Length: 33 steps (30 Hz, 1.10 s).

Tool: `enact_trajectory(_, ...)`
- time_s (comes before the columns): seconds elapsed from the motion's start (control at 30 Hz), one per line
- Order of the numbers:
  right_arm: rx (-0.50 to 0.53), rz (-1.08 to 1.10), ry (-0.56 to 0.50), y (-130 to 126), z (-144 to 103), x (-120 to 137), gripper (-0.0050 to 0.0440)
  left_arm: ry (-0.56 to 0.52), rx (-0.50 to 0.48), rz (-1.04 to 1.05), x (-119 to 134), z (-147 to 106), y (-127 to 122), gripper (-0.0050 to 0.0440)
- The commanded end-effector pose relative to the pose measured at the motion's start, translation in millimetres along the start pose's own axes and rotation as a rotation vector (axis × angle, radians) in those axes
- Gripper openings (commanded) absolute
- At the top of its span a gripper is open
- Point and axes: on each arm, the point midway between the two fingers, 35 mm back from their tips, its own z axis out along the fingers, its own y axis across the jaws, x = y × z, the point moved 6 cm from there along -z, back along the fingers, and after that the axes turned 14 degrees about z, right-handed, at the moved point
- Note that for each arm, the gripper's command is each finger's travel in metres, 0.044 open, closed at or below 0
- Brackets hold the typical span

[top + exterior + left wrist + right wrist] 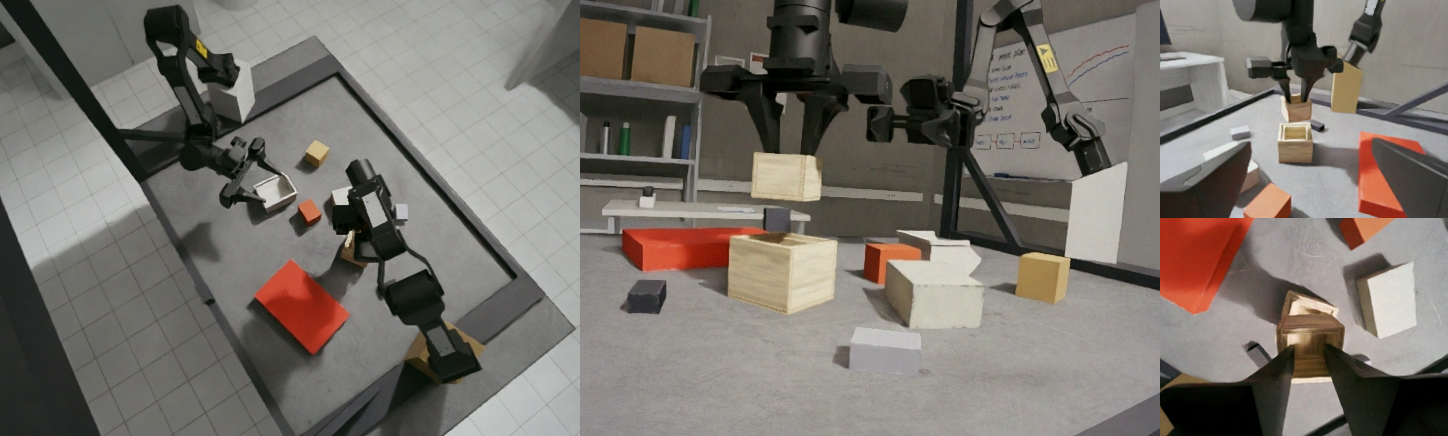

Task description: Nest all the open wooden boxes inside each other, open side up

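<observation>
The right gripper (pixel 791 150) (pixel 1295 105) (pixel 1309 347) is pinching 1 small wooden box (pixel 780 177) (pixel 1298 113) (pixel 1311 366), held in the air left of centre in the exterior view. Below it, the bigger wooden box (pixel 787 272) (pixel 1295 152) (pixel 1313 307) sits upright on the table with its open side up; a 2nd, smaller rim shows inside it in the left wrist view. The 2 boxes in the air and on the table are apart.

The left gripper (pixel 272 187) (pixel 912 127) (pixel 1312 145) is spread wide with nothing between its fingers. In the top view its fingertips appear over the near edges of a white open tray (pixel 275 192) (pixel 947 255), just left of centre; whether they touch it I can't tell.

An orange block (pixel 309 212) (pixel 892 258) (pixel 1268 204) (pixel 1364 230) lies between the tray and a white block (pixel 341 195) (pixel 947 305) (pixel 1250 177) (pixel 1391 301). A red slab (pixel 302 307) (pixel 680 247) (pixel 1379 190) (pixel 1199 257) lies flat at lower centre in the top view. A yellow block (pixel 317 153) (pixel 1040 277) is at upper centre there, and a lilac block (pixel 401 212) (pixel 885 352) (pixel 1240 132) is right of centre. A dark block (pixel 646 297) (pixel 1317 126) (pixel 1258 355) lies at the left in the exterior view.
</observation>
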Motion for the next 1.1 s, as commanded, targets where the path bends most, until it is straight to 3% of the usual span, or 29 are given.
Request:
enact_trajectory(0.0, 0.015, 0.089, -0.012, -2.0, -5.3, -2.9, 0.0212, -0.004, -0.001, 0.002, -0.9, -0.8, -0.4, 0.04)
enact_trajectory(1.07, 0.008, 1.103, -0.019, -2.0, -5.4, -3.0, 0.0212, -0.004, -0.001, 0.002, -0.9, -0.8, -0.4, 0.04)
